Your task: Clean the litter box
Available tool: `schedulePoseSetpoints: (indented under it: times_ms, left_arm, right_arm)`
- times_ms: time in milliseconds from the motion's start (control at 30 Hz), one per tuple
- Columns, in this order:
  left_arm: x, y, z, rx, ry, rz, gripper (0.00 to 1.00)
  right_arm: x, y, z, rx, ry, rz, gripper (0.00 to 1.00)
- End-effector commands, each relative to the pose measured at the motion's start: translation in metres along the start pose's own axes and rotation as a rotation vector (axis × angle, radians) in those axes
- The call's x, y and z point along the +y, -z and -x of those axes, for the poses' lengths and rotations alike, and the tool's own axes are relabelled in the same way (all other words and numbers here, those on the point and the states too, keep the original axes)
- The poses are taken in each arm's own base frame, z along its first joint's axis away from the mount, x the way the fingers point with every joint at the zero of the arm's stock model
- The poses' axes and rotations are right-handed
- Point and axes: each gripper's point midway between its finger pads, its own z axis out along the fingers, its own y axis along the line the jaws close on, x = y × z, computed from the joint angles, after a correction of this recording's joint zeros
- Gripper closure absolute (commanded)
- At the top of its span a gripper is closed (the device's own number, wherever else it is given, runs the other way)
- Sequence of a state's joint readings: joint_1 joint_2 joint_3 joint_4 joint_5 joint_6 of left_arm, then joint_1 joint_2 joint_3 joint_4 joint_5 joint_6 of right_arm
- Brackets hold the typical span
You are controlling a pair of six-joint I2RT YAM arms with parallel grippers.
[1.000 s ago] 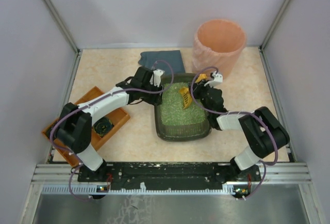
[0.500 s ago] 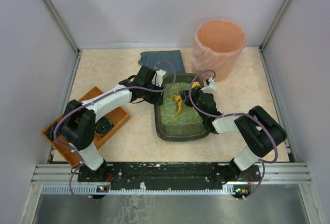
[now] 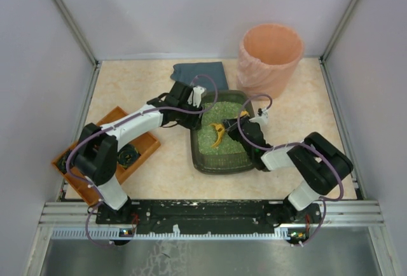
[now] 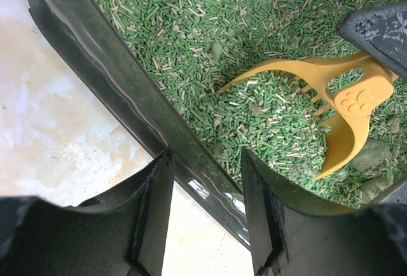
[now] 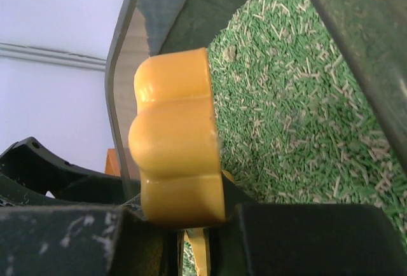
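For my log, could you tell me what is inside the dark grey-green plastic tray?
Green pellet litter, greyish clumps and a yellow plastic scoop; anything under the litter is covered.

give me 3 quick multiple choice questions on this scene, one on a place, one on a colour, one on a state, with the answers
1. Where does the peach bin stand relative to the litter box?
A) inside it
B) beyond its far right corner
C) at its near left corner

2. What colour is the scoop?
A) blue
B) white
C) yellow-orange

3. What is the right gripper doing?
A) gripping the scoop's handle
B) open and empty
C) gripping the bin's rim

Answers:
1 B: the top view shows the bin behind the box's far right corner.
2 C: both wrist views show that colour.
3 A: the right wrist view shows the handle clamped in it.
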State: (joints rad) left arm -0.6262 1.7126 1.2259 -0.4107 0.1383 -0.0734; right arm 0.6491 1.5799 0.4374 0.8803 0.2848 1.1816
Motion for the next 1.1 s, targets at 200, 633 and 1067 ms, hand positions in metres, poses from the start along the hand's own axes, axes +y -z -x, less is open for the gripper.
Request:
schedulePoseSetpoints:
  times_ms: [200,633,1067]
  left_arm:
    - [-0.008,0.036,0.032,-0.204,-0.035,0.002,0.39]
    - [-0.010,0.045,0.038,-0.250,-0.037,-0.003,0.37]
    - [-0.007,0.059,0.047,-0.320,-0.035,0.021,0.37]
  right_arm:
    - [0.019,0.032,-0.001,0.005,-0.171,0.036,1.00]
    - [0.017,0.033,0.029,-0.131,-0.287,0.043,1.00]
    - [0.021,0.026,0.059,-0.193,-0.363,0.082,1.00]
